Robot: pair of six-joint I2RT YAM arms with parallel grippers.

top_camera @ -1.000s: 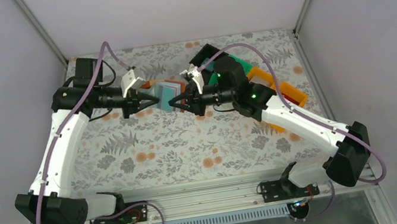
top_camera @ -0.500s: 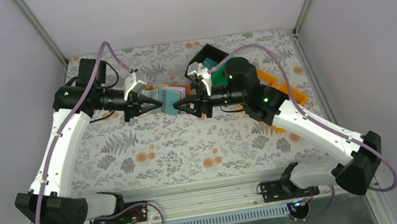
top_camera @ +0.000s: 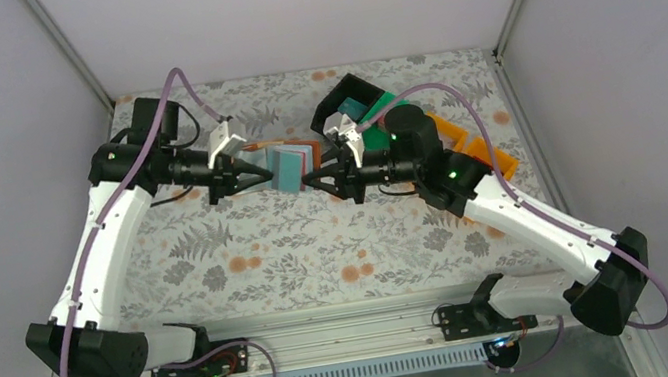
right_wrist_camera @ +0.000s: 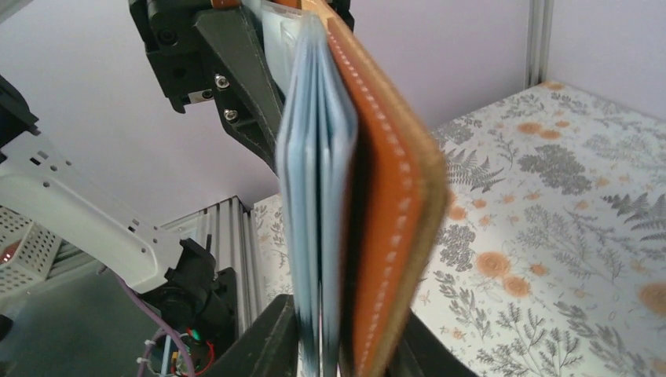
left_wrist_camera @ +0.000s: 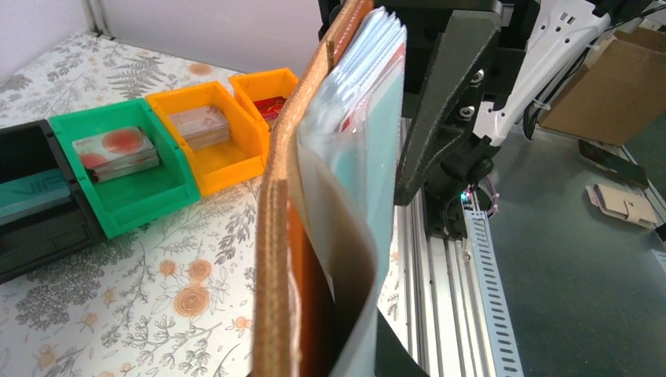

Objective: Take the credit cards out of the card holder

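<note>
left tool point(top_camera: 260, 172): clamped tight on one end of the small brown leather bifold card holder point(top_camera: 290, 165)
right tool point(top_camera: 311, 180): part-way closed, fingers point(right_wrist_camera: 271, 345) still apart at the other end, not yet gripping it
card holder: on edge in the air above the floral tabletop point(top_camera: 298, 245), between the arms
credit cards point(left_wrist_camera: 369, 133): thin teal and pale plastic, tucked inside

Floral table point(top_camera: 318, 242) (plastic bins point(left_wrist_camera: 157, 206) atop)
</note>
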